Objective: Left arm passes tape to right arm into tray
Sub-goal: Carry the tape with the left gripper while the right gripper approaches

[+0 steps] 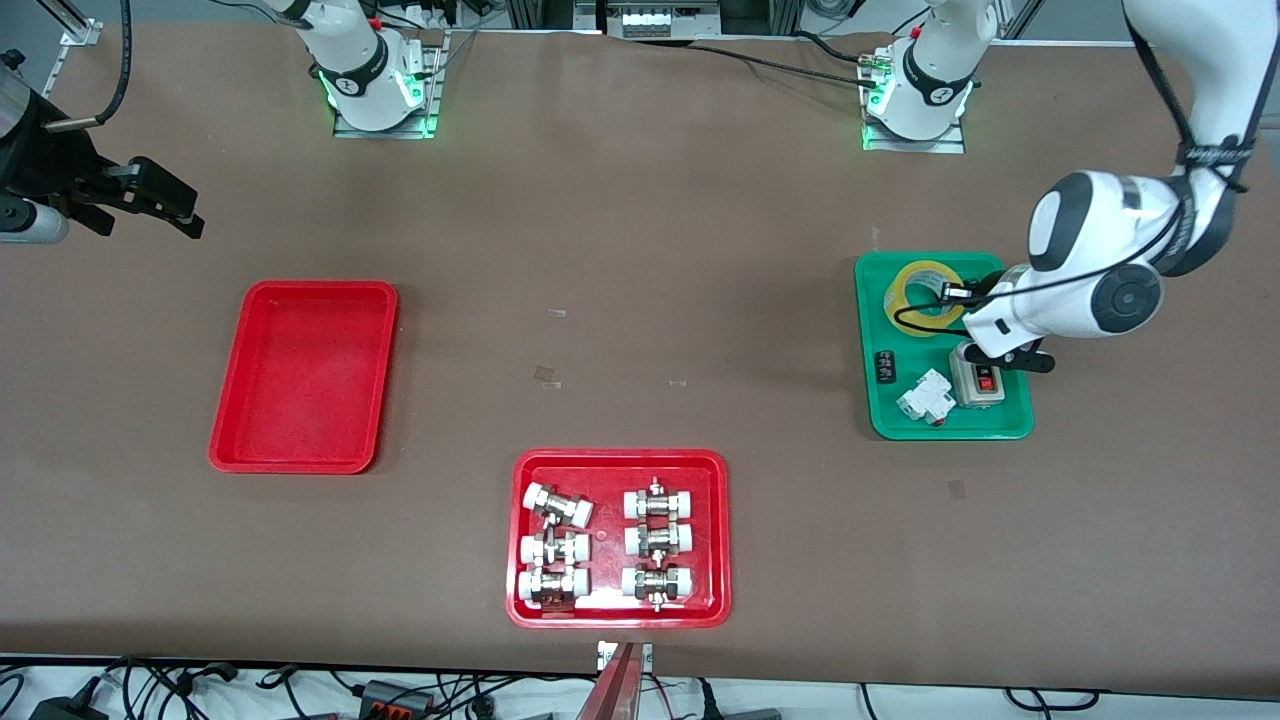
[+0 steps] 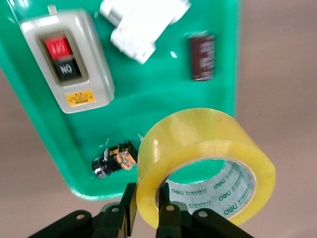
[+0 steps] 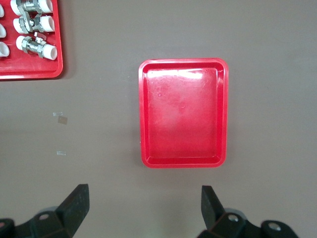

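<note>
The yellowish tape [image 2: 198, 144] is clamped by my left gripper [image 2: 148, 206], one finger outside the roll's wall and one inside its hole. It is held tilted over the end of the green tray [image 1: 1000, 428] farther from the front camera. In the front view the tape [image 1: 912, 283] shows beside the left gripper [image 1: 955, 295]. The plain red tray [image 1: 300, 375] lies empty toward the right arm's end of the table and also shows in the right wrist view [image 3: 183, 114]. My right gripper [image 1: 165, 208] is open and empty above the table near that tray, fingers wide apart [image 3: 143, 198].
The green tray also holds a grey switch box [image 2: 67, 59], a white breaker [image 2: 143, 25], a dark small block [image 2: 202, 57] and a small black-and-orange part [image 2: 114, 158]. A red tray [image 1: 716, 540] with white-capped metal fittings lies nearest the front camera.
</note>
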